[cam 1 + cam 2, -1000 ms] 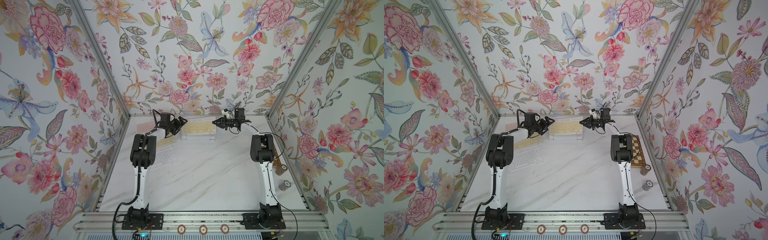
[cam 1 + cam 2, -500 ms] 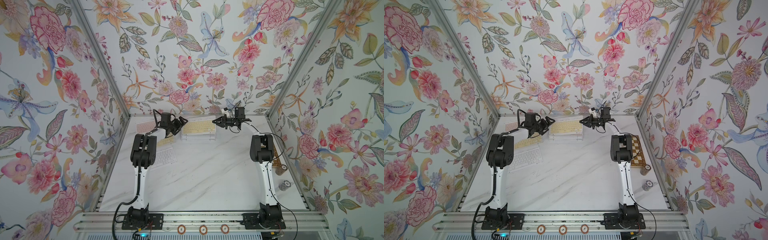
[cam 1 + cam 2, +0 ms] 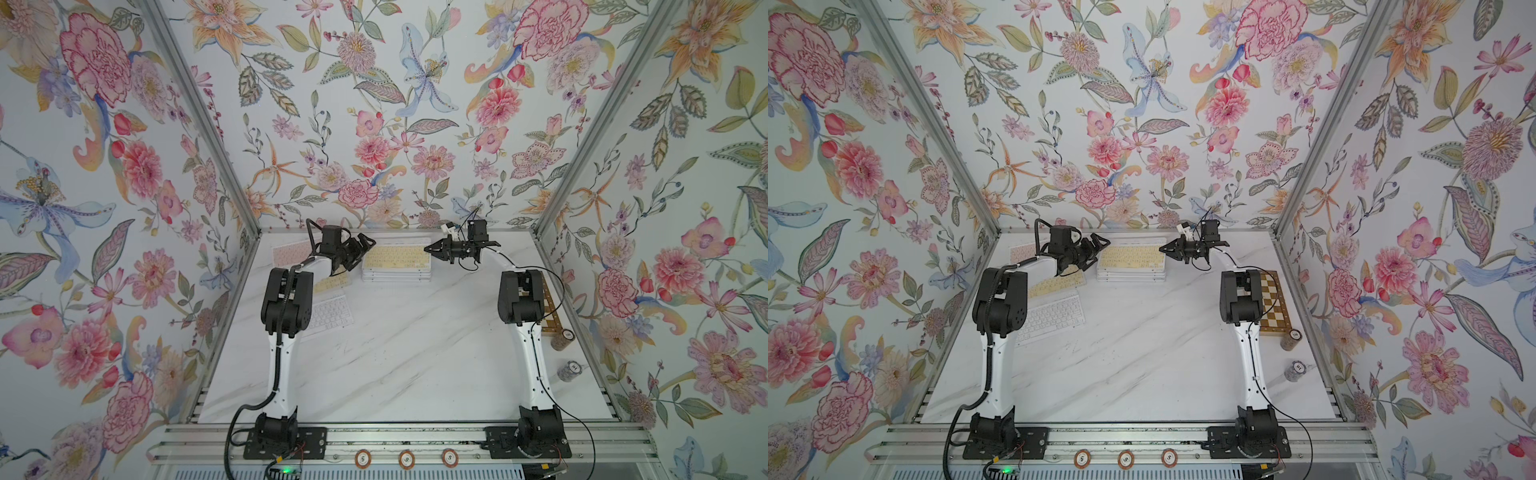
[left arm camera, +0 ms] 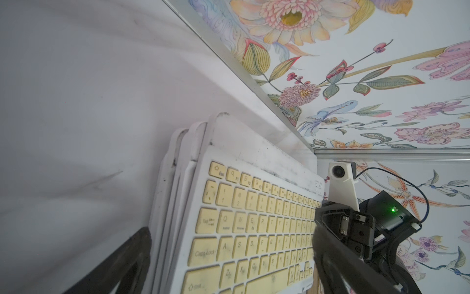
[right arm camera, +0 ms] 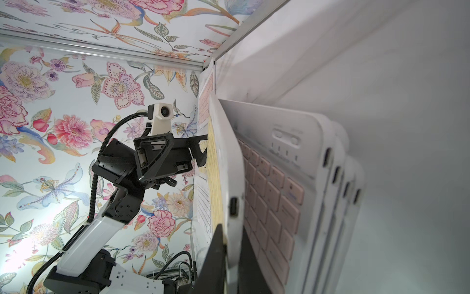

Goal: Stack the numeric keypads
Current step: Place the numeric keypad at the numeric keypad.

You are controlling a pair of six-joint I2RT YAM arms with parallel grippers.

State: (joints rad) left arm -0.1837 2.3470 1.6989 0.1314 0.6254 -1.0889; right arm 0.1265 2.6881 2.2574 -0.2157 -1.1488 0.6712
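A stack of keyboards [image 3: 395, 274] [image 3: 1130, 275] lies at the back middle of the table. The top one, a yellow-keyed keyboard [image 3: 395, 257] [image 3: 1133, 257] [image 4: 254, 229], is tilted, its right end raised off the pink-keyed keyboard [image 5: 272, 193] beneath. My right gripper [image 3: 428, 248] [image 3: 1163, 248] [image 5: 232, 254] is shut on that raised end. My left gripper [image 3: 362, 253] [image 3: 1100, 249] [image 4: 229, 275] stands open at the stack's left end, its fingers [image 4: 122, 264] straddling the yellow keyboard. Three more keyboards lie at the left: pink [image 3: 289, 253], yellow [image 3: 330, 286] and white [image 3: 330, 313].
A brown-and-cream chessboard [image 3: 1273, 305] lies along the right wall behind the right arm. Two stacks of poker chips [image 3: 1291, 338] [image 3: 1296, 371] stand in front of it. The back wall runs close behind the stack.
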